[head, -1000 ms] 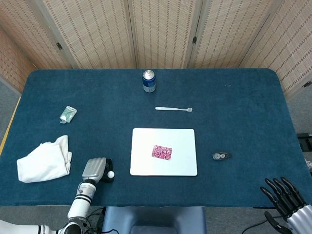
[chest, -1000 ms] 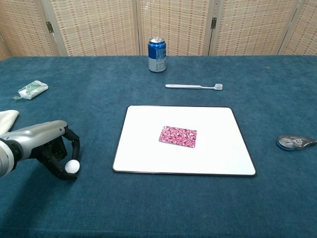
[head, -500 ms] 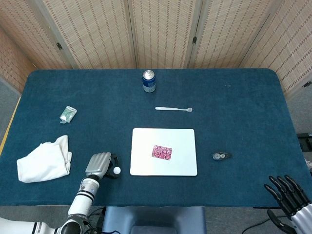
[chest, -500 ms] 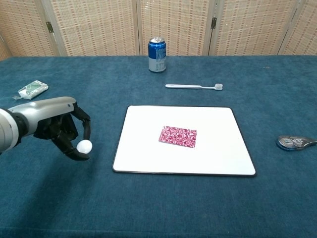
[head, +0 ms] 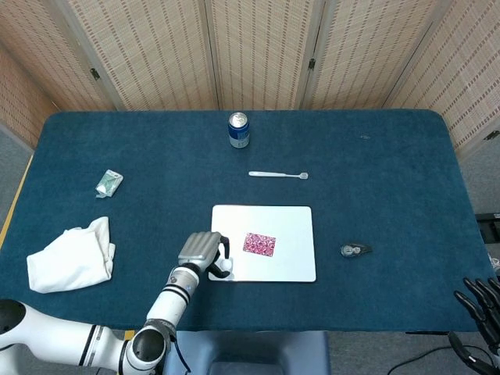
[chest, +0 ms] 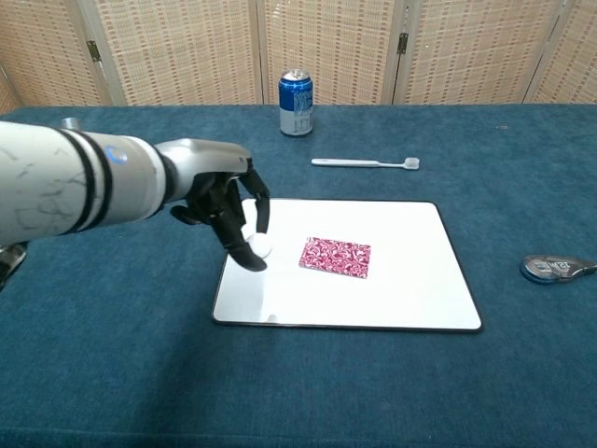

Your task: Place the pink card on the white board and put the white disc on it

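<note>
The small white disc point(chest: 262, 248) is pinched between the dark fingertips of the left robot hand point(chest: 227, 217), which is held above the left part of the flat white rectangular board point(chest: 401, 289); whether the disc touches the board cannot be told. The pink patterned card point(chest: 335, 257) lies flat on the board near its middle, just beside the disc and apart from it. The board rests on the blue cloth-covered bench point(head: 391, 172), nearer the front edge than the back. Of the right robot hand point(head: 483, 306), only dark spread fingers are seen past the bench's front right corner, with nothing held in them. A blue drink can point(chest: 296, 90) stands upright toward the back edge, and a white toothbrush point(chest: 365, 163) lies between the can and the board. A small grey and blue gadget point(chest: 557, 268) lies toward the right edge. A crumpled white cloth point(head: 72, 256) and a small green packet point(head: 108, 183) lie toward the left edge.
</note>
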Robot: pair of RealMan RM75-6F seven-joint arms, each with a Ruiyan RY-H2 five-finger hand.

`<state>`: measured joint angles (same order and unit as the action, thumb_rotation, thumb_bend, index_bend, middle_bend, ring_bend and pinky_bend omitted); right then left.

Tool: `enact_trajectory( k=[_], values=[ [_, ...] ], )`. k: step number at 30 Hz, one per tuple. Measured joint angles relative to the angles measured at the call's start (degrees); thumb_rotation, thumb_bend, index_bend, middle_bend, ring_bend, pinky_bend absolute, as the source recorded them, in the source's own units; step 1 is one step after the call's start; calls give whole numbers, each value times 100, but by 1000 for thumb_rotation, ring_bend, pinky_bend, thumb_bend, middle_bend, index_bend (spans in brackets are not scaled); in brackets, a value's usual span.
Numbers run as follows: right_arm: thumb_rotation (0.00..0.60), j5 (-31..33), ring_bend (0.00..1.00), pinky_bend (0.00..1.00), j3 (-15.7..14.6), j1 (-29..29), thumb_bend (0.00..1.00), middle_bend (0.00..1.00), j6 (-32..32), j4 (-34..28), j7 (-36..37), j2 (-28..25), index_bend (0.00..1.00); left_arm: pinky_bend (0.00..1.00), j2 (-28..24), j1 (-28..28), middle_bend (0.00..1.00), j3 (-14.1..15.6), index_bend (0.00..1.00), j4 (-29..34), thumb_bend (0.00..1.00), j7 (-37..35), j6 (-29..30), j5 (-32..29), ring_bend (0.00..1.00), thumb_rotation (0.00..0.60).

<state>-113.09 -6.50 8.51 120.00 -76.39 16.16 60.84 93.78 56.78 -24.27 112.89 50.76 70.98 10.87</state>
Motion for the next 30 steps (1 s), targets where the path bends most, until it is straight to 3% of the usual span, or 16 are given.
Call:
enact_trajectory(
  k=[17, 30],
  values=[
    [600, 544, 0, 0, 183, 54, 324, 0, 49, 110, 721, -112, 0, 1000, 885, 1490, 1000, -303, 615, -2268, 257, 255, -1315, -1061, 1000, 600],
    [600, 669, 0, 0, 231, -55, 323, 0, -350, -105, 734, -241, 0, 1000, 927, 2037, 1000, -331, 610, -3084, 257, 172, -2038, -1535, 1000, 600]
  ],
)
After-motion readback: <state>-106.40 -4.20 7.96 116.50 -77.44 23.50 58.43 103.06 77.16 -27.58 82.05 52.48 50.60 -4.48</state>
